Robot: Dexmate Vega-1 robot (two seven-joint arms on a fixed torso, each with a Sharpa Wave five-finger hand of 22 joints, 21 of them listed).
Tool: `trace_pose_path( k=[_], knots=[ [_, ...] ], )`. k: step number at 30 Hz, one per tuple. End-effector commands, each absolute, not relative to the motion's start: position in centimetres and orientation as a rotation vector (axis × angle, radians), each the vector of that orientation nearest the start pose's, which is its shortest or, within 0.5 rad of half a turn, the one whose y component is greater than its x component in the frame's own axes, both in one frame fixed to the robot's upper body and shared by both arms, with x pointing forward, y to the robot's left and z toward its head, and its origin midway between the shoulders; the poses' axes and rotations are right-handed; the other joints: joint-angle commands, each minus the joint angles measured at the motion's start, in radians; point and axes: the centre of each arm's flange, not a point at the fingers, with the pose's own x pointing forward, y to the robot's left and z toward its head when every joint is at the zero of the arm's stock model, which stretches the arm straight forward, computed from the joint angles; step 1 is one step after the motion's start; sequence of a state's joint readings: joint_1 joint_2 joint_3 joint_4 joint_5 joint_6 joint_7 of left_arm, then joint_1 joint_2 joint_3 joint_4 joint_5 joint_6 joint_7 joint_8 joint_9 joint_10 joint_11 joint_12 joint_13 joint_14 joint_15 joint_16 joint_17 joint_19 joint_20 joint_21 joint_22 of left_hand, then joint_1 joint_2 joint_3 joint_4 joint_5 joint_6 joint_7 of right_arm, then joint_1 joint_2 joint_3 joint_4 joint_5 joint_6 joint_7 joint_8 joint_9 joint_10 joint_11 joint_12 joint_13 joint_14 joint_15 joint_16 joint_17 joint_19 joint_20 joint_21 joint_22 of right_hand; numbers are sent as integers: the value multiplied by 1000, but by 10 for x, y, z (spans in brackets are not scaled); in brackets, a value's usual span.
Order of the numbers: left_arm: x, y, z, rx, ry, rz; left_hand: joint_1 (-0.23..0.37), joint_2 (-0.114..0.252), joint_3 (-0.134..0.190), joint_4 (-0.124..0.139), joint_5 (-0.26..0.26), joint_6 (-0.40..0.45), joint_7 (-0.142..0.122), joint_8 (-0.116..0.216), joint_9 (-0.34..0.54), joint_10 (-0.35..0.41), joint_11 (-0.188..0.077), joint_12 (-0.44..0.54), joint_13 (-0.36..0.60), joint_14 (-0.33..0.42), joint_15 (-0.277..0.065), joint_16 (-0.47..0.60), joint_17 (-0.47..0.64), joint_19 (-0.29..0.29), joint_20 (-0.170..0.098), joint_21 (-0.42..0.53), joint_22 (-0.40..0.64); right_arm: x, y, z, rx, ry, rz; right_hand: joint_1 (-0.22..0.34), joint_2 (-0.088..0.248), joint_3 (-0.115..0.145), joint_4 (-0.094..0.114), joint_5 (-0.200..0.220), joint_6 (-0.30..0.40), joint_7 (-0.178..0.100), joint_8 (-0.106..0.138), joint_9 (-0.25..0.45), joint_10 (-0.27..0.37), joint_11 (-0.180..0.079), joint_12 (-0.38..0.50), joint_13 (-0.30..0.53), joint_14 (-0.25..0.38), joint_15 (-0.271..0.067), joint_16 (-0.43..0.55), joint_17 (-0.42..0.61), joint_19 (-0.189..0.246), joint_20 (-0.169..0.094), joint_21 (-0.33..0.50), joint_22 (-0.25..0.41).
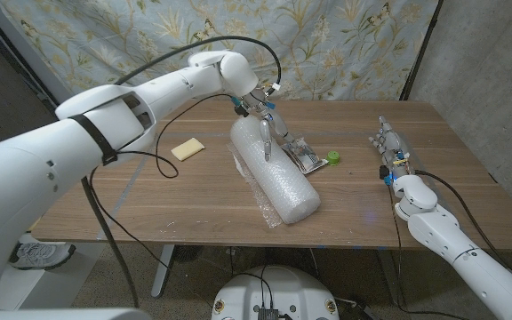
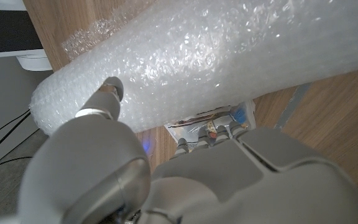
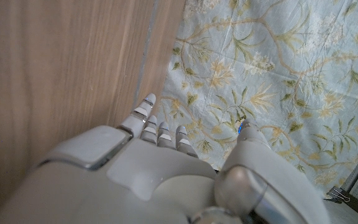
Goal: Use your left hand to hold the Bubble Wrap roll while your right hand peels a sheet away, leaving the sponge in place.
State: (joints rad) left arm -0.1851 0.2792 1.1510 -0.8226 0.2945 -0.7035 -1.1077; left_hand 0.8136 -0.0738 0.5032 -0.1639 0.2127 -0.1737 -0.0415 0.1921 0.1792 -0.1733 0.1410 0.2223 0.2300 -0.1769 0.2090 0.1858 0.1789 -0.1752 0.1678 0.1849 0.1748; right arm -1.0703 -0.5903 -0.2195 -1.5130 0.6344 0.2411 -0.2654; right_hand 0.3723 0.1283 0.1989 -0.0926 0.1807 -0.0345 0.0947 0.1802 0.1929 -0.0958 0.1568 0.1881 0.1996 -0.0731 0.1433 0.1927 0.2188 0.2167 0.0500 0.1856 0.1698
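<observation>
While the Bubble Wrap roll (image 1: 274, 173) lies diagonally mid-table, the left hand (image 1: 260, 114) sits on its far end, fingers (image 2: 107, 93) pressing the wrap; touching the roll from above. Sponge (image 1: 187, 148) lies on the table (image 1: 194, 204), apart from that hand on its outer side. Beside the roll, toward the right hand (image 1: 389, 147): 1 small packet (image 1: 302, 156), 1 green cap (image 1: 335, 157). Right hand well apart from the roll, fingers extended and apart, holding nothing.

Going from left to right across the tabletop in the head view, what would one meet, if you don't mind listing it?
Yellow sponge → bubble wrap roll, with the left hand at its far end → small green cap → right hand.
</observation>
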Motion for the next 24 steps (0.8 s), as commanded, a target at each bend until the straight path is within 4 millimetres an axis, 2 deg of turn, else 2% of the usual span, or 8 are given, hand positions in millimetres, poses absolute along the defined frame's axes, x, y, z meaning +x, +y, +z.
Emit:
trace_pose_path(
  k=[1, 14, 24],
  knots=[
    [625, 31, 139, 2156, -359, -1276, 13, -3, -7, 1, 1, -446, -12, 1, 2, -356, 1, 5, 5, -252, 8, -2, 6, -97, 7, 0, 2, 605, -365, -66, 99, -543, -128, -9, -2, 1, -6, 2, -5, 2, 5, 6, -6, 6, -1, 3, -8, 2, 3, -1, -6, -1, 1, 4],
    [629, 27, 136, 2177, -268, -1304, 16, -8, -15, 5, 0, -465, -10, -4, 3, -366, 5, 4, 6, -259, 9, -2, 6, -112, 10, -1, 2, 604, -371, -67, 90, -525, -148, -10, 1, 2, -7, 2, -20, 4, 4, 6, -23, 10, -3, 3, -17, 7, 3, -1, -15, 3, 0, 4],
    [626, 23, 136, 2193, -254, -1317, 17, -11, -21, 7, 1, -478, -2, -7, 2, -370, 8, 4, 7, -265, 9, -3, 6, -117, 10, 0, 3, 606, -374, -67, 83, -514, -148, -16, 3, 2, -6, 2, -38, 6, 3, 6, -49, 24, -5, 3, -44, 22, -2, 1, -39, 8, -3, 4]
  ],
)
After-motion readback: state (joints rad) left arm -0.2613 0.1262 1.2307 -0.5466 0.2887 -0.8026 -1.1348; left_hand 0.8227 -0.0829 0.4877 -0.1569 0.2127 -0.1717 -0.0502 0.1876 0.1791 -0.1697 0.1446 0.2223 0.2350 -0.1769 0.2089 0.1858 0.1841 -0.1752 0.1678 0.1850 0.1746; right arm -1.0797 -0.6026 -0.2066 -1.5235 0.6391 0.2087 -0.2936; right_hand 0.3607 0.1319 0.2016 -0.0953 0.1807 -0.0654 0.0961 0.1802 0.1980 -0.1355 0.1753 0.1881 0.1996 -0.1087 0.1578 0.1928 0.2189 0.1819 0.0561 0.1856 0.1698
